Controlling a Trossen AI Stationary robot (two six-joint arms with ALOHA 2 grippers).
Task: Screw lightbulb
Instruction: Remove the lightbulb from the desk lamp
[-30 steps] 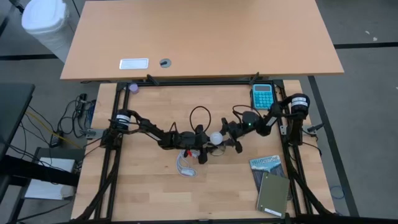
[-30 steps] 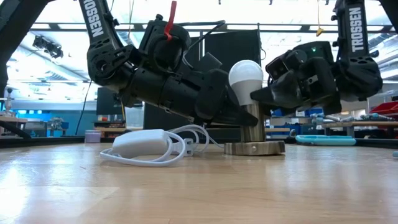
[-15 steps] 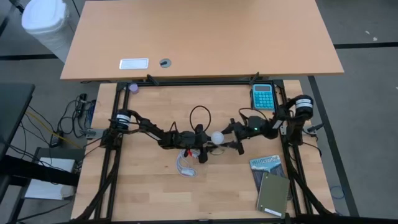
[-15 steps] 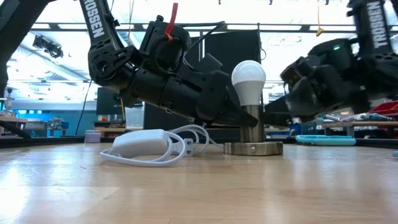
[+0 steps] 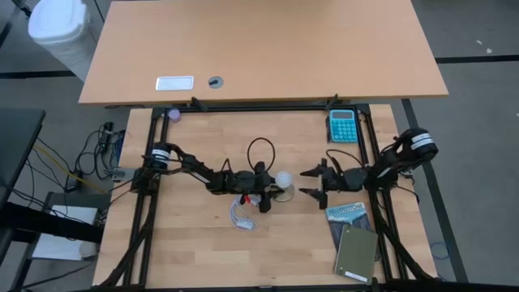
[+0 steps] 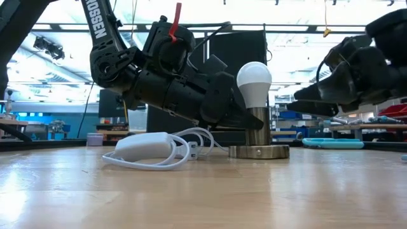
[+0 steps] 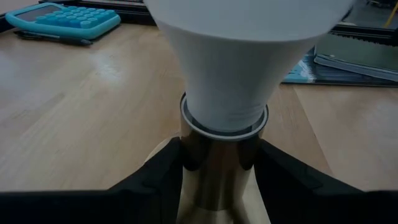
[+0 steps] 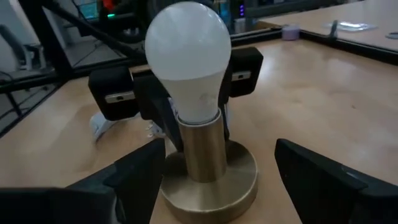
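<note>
The lightbulb (image 6: pixel 254 83) stands in its socket (image 6: pixel 259 135), left jaws clamping the socket, right jaws wide nearby.

Bright ceiling lights (image 6: pixel 210 14) behind me wash out the low view, leaving my arms as dark silhouettes. The table (image 6: pixel 203 191) shines with soft glare. The lightbulb (image 7: pixel 249 56) looms blurred before my left wrist.

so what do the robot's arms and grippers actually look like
Both arms are black and jointed, with white TROSSEN lettering on the links and a white band near each base. The left gripper has blocky dark fingers and a red cable on its wrist; the right gripper has pointed dark fingers.
</note>
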